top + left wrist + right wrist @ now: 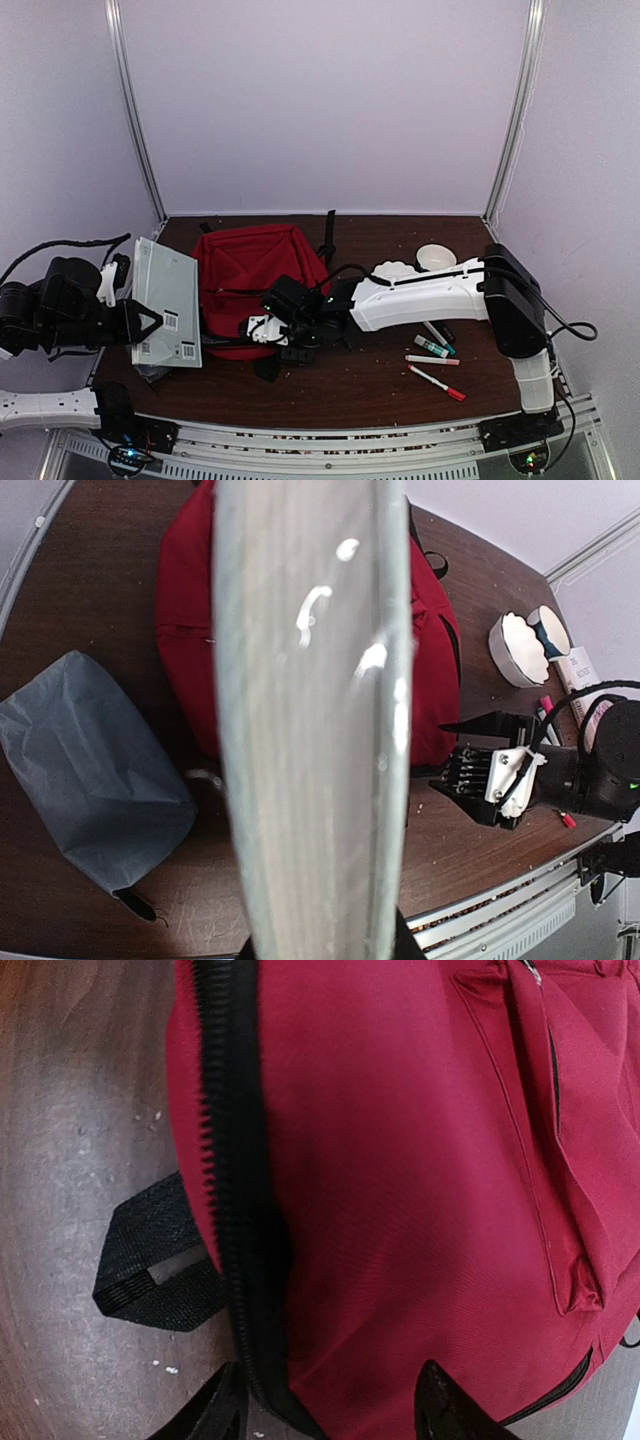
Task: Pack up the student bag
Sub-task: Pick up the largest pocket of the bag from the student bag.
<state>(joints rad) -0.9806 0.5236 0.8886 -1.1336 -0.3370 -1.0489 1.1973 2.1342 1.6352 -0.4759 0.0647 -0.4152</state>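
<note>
The student bag is a large red backpack lying flat in the middle of the table, its black zipper running along the near edge. My right gripper is at that near edge. In the right wrist view it stands open, with the zippered rim and red fabric between its spread fingers. My left gripper is shut on a thick white book, held above the table's left side, beside the bag. In the left wrist view the book's page edge fills the middle and hides the fingers.
A grey soft pouch lies on the table left of the bag, under the book. Several markers lie at the right, with white round items behind them. A black strap loop sticks out by the zipper.
</note>
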